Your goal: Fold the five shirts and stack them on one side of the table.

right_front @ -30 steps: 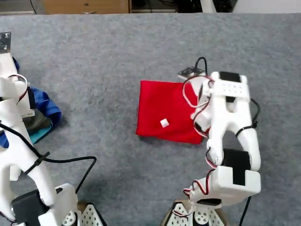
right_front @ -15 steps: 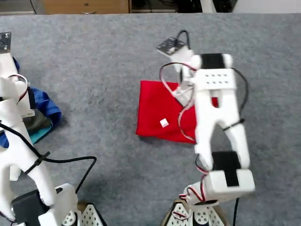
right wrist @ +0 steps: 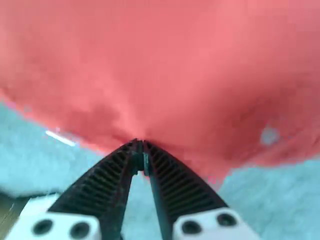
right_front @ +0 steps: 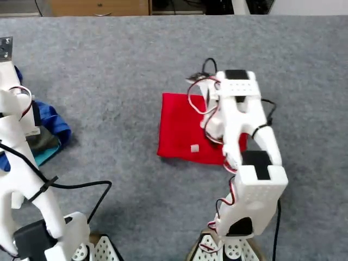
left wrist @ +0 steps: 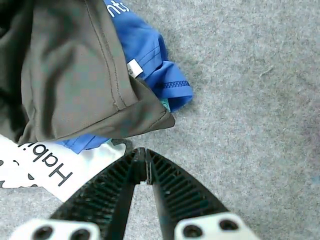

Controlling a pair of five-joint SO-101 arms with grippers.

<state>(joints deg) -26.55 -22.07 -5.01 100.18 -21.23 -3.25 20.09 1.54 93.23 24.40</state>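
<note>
the red shirt (right_front: pixel 182 125) lies folded flat near the middle of the table (right_front: pixel 119 60), well apart from the stack (right_front: pixel 50 133) of shirts at the left edge. the right arm (right_front: pixel 239 125) stands over the shirt's right part, so it is plainly the nearer one; the left arm (right_front: pixel 22 163) is at the left edge by the stack.

in the right wrist view the right gripper (right wrist: pixel 139 150) has its jaws closed tip to tip, and the tips meet the shirt's edge where red cloth gives way to grey table. we cannot tell whether any cloth is nipped between them. the left gripper (left wrist: pixel 144 172) is closed on nothing, its tips just beside the stack, where a grey shirt (left wrist: pixel 70 75) lies over a blue shirt (left wrist: pixel 150 55) and a white printed one (left wrist: pixel 45 175).

we judge the coming move turns on this: the stack lies leftward of the red shirt, so the shirt must travel toward the left edge. the shirt looks slightly longer across the table than front to back, but the arm covers its right edge, so we cannot fix the full outline. a small white tag (right_front: pixel 194 148) shows near its front edge.
</note>
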